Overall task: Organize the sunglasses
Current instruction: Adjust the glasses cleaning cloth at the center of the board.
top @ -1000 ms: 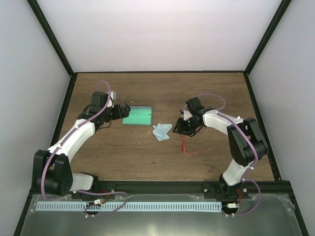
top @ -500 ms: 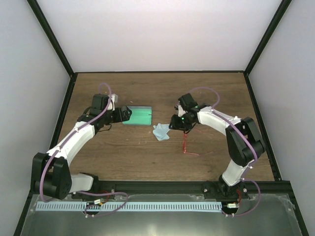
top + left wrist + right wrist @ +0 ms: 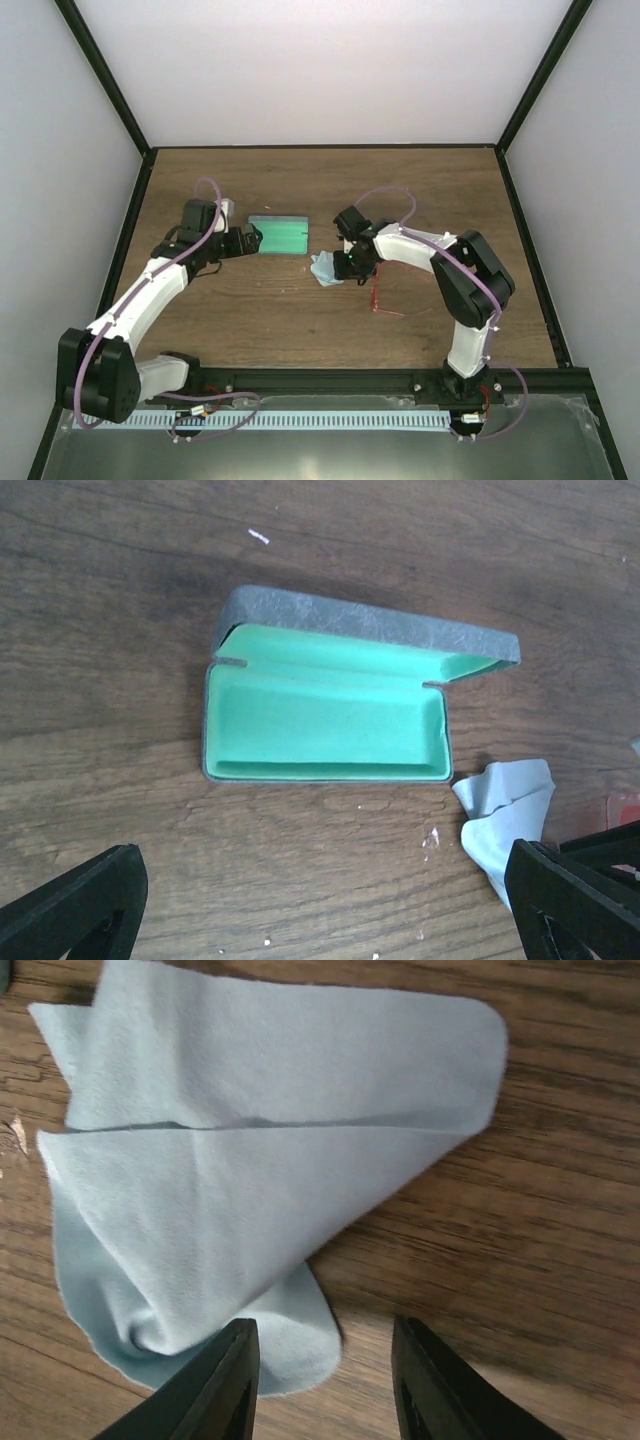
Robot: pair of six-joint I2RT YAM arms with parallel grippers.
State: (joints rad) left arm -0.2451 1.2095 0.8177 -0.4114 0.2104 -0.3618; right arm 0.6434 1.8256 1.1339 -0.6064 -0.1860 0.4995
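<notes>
The left gripper (image 3: pixel 254 238) is well above the table (image 3: pixel 430 190), at the left short end of the case (image 3: pixel 281 236). In the left wrist view its two fingers (image 3: pixel 75 910) stand far apart at the bottom corners and hold nothing.

The case lies open on the wood. Its grey lid is tilted back, and the green inside is bare.

To the right of the case, near but not touching it, lies the cloth (image 3: pixel 325 268). It is light blue, and it is folded over itself in loose layers.

The right gripper (image 3: pixel 341 266) is at the right edge of the cloth. In the right wrist view its fingers (image 3: pixel 215 1385) are apart. A corner of the cloth reaches into the gap between them, but they are not closed on it. One finger is over the border of the cloth, the other over bare wood.

The sunglasses (image 3: pixel 377 298) lie on the table to the right of the cloth, just on the near side of the right arm. They are well apart from the case, and no gripper touches them.
</notes>
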